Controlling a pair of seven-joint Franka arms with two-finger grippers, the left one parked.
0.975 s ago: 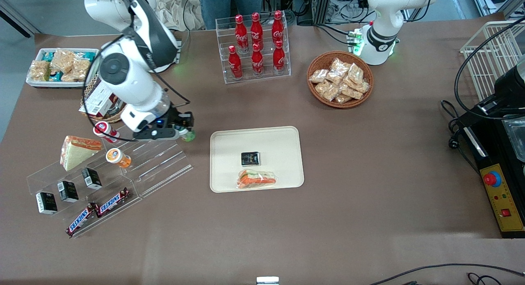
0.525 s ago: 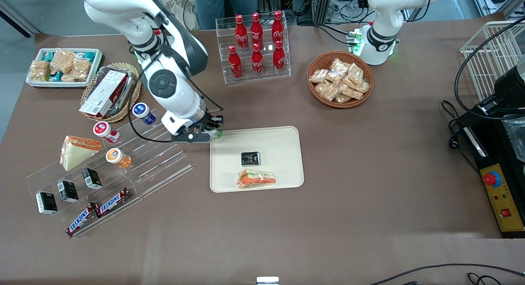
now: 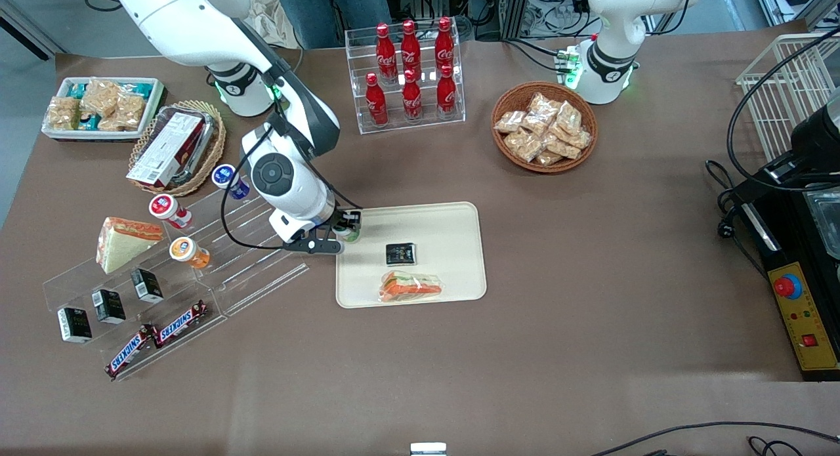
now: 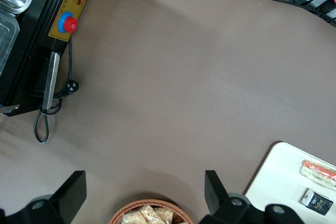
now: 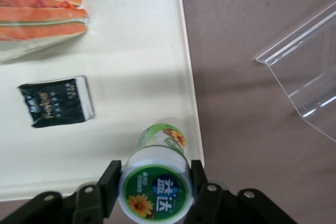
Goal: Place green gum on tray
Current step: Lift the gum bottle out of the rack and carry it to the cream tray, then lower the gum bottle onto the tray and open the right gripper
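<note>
1. The green gum (image 5: 155,182), a small translucent green bottle, has a white-rimmed green lid label with a yellow flower and Chinese characters. In the right wrist view its lid faces the camera and its long axis runs away from it, down toward the tray (image 5: 131,77).
2. The gripper (image 5: 155,184) has its jaws clamped on the bottle just under the lid, one on each side.
3. In the front view the gum (image 3: 348,231) is over the tray (image 3: 453,220), just inside the rim at the working arm's end; whether it touches the tray cannot be told.
4. On the tray lie a small black packet (image 5: 55,102) with unreadable pale lettering and a wrapped sandwich (image 5: 37,22).
5. On the counter (image 3: 590,325), a clear stepped rack (image 3: 249,259) holds Snickers bars (image 3: 157,338); red Coca-Cola bottles (image 3: 410,69) stand in another.
</note>
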